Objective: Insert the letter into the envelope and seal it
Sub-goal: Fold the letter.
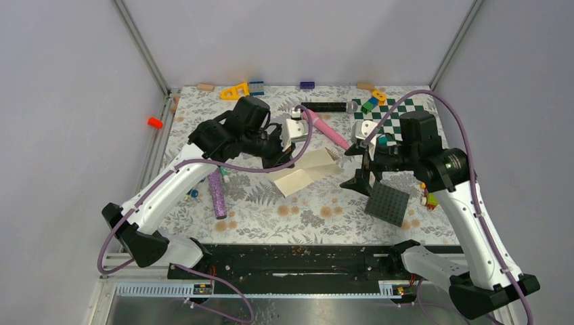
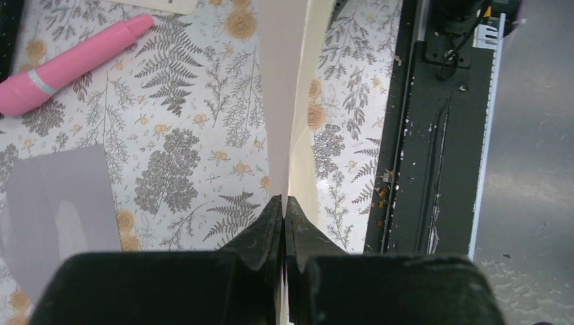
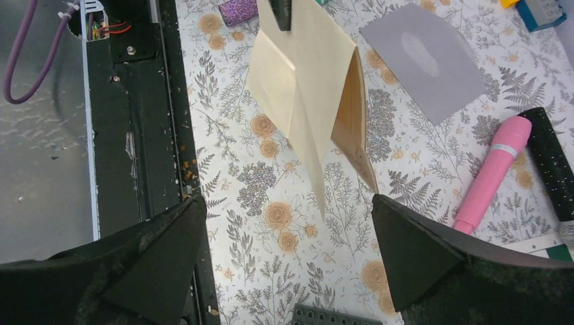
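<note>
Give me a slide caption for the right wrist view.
Open right gripper faces the folded letter pinched by the left gripper; grey envelope and pink cylinder lie beyond.

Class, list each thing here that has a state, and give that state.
letter, folded, clamped in the left gripper.
envelope, lying flat, letter not inside.
left gripper, shut on the letter.
right gripper, open, holding nothing.

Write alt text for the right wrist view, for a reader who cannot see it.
The open right gripper frames a folded tan letter, which the left gripper pinches at the top of the view. A grey envelope lies flat at upper right, with a pink cylinder below it.
</note>
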`<action>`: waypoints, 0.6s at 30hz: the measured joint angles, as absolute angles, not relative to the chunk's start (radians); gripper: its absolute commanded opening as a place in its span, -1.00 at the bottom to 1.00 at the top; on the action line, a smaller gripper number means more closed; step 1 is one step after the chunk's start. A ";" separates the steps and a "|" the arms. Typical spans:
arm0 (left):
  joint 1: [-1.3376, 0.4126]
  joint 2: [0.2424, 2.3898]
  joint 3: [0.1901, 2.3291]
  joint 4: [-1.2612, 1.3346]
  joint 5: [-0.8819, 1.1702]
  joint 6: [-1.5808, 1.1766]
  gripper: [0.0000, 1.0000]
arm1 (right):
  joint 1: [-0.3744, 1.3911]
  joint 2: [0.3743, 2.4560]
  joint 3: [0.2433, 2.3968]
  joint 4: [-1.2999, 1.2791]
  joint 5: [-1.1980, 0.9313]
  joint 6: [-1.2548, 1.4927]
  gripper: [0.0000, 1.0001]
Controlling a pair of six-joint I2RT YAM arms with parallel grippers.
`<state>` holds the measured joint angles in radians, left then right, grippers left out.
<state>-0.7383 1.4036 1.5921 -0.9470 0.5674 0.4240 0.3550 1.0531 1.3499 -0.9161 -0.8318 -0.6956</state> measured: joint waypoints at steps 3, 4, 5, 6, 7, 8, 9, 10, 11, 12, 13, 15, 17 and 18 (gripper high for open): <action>-0.739 1.404 1.581 -0.941 0.541 0.403 -1.00 | 0.355 1.020 1.332 -0.900 -0.842 -0.685 0.99; -0.741 1.404 1.570 -0.938 0.532 0.391 -1.00 | 0.355 1.004 1.305 -0.866 -0.857 -0.665 0.99; -0.744 1.404 1.556 -0.934 0.521 0.382 -1.00 | 0.355 0.990 1.274 -0.830 -0.867 -0.635 0.99; -0.748 1.404 1.545 -0.932 0.515 0.376 -1.00 | 0.355 0.980 1.242 -0.794 -0.876 -0.604 0.99; -0.753 1.403 1.530 -0.928 0.508 0.368 -1.00 | 0.355 0.971 1.194 -0.733 -0.885 -0.554 0.99; -0.758 1.402 1.518 -0.925 0.505 0.365 -1.00 | 0.355 0.966 1.157 -0.685 -0.888 -0.516 0.99; -0.763 1.400 1.504 -0.924 0.504 0.361 -1.00 | 0.355 0.967 1.117 -0.625 -0.892 -0.471 0.99; -0.767 1.398 1.496 -0.923 0.503 0.361 -1.00 | 0.355 0.973 1.089 -0.581 -0.894 -0.437 0.99; -0.773 1.395 1.489 -0.925 0.500 0.358 -1.00 | 0.355 0.980 1.067 -0.548 -0.899 -0.412 0.99; -0.779 1.391 1.485 -0.925 0.496 0.356 -1.00 | 0.357 0.989 1.045 -0.516 -0.905 -0.385 0.99; -0.784 1.388 1.483 -0.926 0.493 0.353 -1.00 | 0.362 0.998 1.031 -0.488 -0.908 -0.360 0.99; -0.790 1.380 1.483 -0.922 0.493 0.349 -1.00 | 0.377 1.008 1.017 -0.445 -0.908 -0.327 0.99; -0.794 1.369 1.483 -0.921 0.501 0.347 -1.00 | 0.403 1.010 1.002 -0.394 -0.908 -0.299 0.96; -0.794 1.364 1.482 -0.920 0.505 0.347 -1.00 | 0.416 1.010 0.991 -0.364 -0.909 -0.285 0.90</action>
